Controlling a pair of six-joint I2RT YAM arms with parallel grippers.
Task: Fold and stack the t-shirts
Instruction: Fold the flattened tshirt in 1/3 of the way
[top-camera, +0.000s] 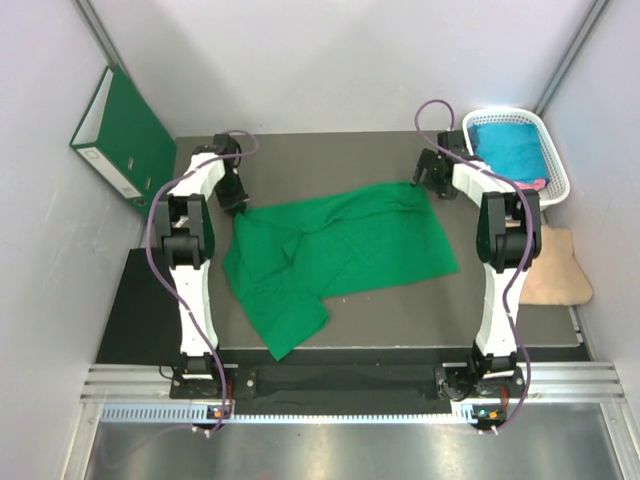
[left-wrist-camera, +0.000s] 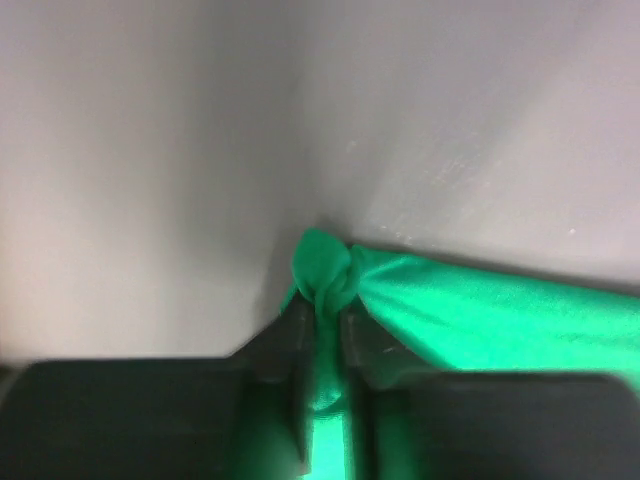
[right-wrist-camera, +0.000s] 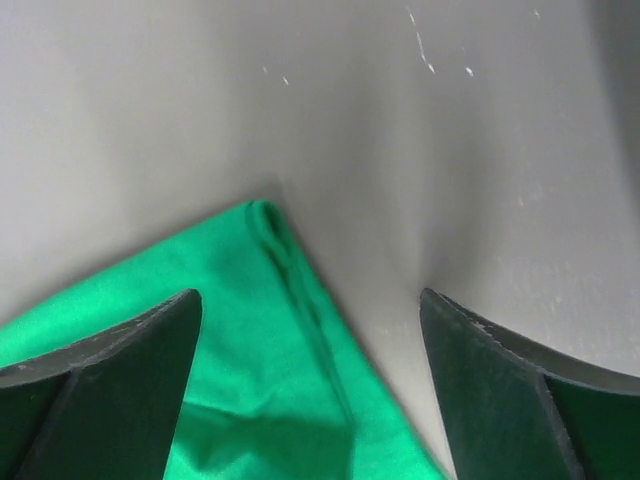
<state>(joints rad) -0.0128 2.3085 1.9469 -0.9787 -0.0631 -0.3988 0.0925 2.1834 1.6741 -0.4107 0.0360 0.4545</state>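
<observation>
Left tool (left-wrist-camera: 322, 350): fingers (left-wrist-camera: 288, 345) clamped together on a corner of the green shirt (top-camera: 335, 250); the cloth bunches into a small knot just past the tips.
Left tool, place: at the shirt's far-left corner, near the back left of the table (top-camera: 330, 160). Whether the corner is lifted off the table cannot be told.
Right tool (right-wrist-camera: 310, 300): fingers (right-wrist-camera: 110, 385) wide apart and gripping nothing. The shirt's far-right corner lies on the table under the gap, nearer the left-hand finger in the wrist view.
Right tool, place: over the shirt's far-right corner, with the basket (top-camera: 556, 160) just beside it on the right.
Green shirt: mid-table between the two arms, spread out but rumpled.
Shirt edges: the far edge runs from tool to tool. A hemmed seam shows along the edge at the right corner. The right edge is fairly straight. The near-left part hangs down in a narrow flap toward the near edge, with folds across the left half.
Open room: a bare strip of table lies behind the shirt up to the back wall, and there is more bare table in front of the shirt's right half.
Basket: white, at the far-right corner. It holds the teal shirt (top-camera: 508, 147) and a bit of the pink shirt (top-camera: 533, 184) at its near rim.
Binder (top-camera: 128, 125): green with a white spine, leaning on the left wall, well apart from the shirt.
Pad (top-camera: 555, 265): beige, right of the right arm, at the table's right edge.
</observation>
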